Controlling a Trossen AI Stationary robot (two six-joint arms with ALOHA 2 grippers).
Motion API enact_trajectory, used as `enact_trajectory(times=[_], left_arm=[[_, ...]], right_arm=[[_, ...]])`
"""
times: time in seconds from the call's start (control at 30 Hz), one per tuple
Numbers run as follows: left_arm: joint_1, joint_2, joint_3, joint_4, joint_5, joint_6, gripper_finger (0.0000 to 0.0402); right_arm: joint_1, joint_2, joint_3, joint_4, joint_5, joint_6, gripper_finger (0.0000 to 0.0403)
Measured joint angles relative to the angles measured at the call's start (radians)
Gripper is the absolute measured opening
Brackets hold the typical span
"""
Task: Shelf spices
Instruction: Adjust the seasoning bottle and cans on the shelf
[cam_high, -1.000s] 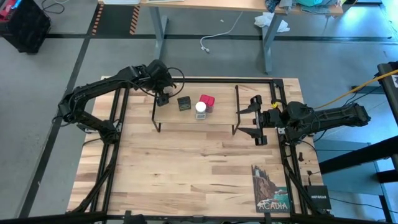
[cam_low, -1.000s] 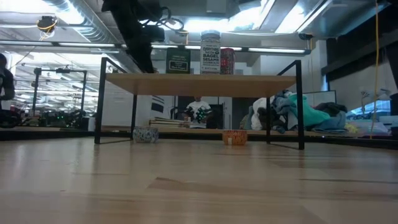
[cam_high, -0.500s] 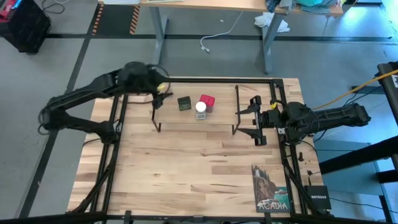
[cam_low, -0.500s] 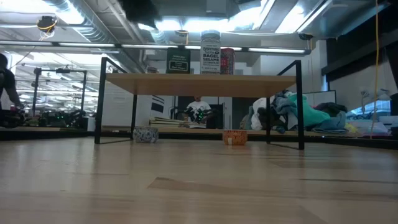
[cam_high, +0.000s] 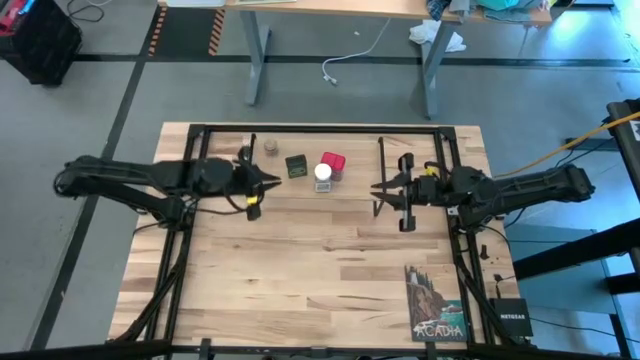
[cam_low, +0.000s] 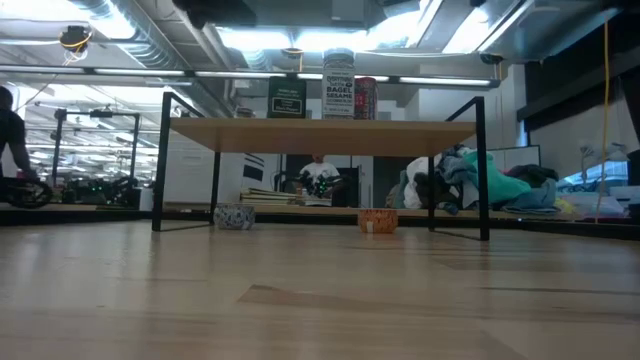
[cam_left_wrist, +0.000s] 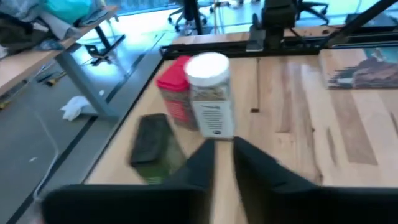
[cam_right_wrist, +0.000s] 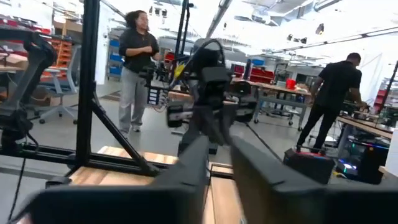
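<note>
Four spice containers already stand on the shelf (cam_high: 355, 190), so we judge the stocking step done. What remains looks like parking the arms; a next move would only need to steer clear of the shelf's wire legs and the jars.

High view: the tiny round jar (cam_high: 270, 147) sits in the upper left of the plank. The dark square tin (cam_high: 295, 166) is right of it. The red square tin (cam_high: 333, 162) and the white-capped jar (cam_high: 322, 175) are touching or nearly so, at mid-plank. The left gripper (cam_high: 268, 180) lies at the plank's left end and the right gripper (cam_high: 382, 190) at its right end, both raised and pointing inward. Neither touches a container.

Low view: the plank crosses mid-frame on black legs, with the dark tin, white-capped jar and red tin in a row on top. We can pick out only the left gripper here, dark at the top edge.

Left wrist view: the two dark fingers (cam_left_wrist: 200, 167) fill the bottom centre, close together with only a slim gap and nothing between them. The white-capped jar, red tin and dark tin stand ahead of them, apart from the tips.

Right wrist view: its fingers (cam_right_wrist: 186, 171) likewise stand near each other and hold nothing. Beyond them are a black frame post (cam_right_wrist: 87, 87) on the left, the other arm at centre, and two people (cam_right_wrist: 135, 65) in the room.
</note>
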Motion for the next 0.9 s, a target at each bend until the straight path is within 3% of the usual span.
enact_trajectory(times=[0.1,0.37,0.53,0.9], left_arm=[[-0.013,0.0,-0.04,0.067,0.0,-0.006,0.0011],[-0.014,-0.042,-0.038,0.086,-0.07,-0.147,0.0005],[-0.037,-0.04,-0.038,0.084,-0.112,-0.151,0.0002],[-0.059,-0.09,-0.038,0.054,-0.217,-0.138,0.0001]], right_arm=[[0.0,0.049,0.003,0.025,0.003,-0.001,0.0013],[0.0,0.255,0.155,-0.023,0.091,0.004,0.0007],[0.0,0.418,0.276,-0.115,0.143,0.015,0.0004],[0.001,0.684,0.504,-0.138,0.087,0.083,0.0001]])
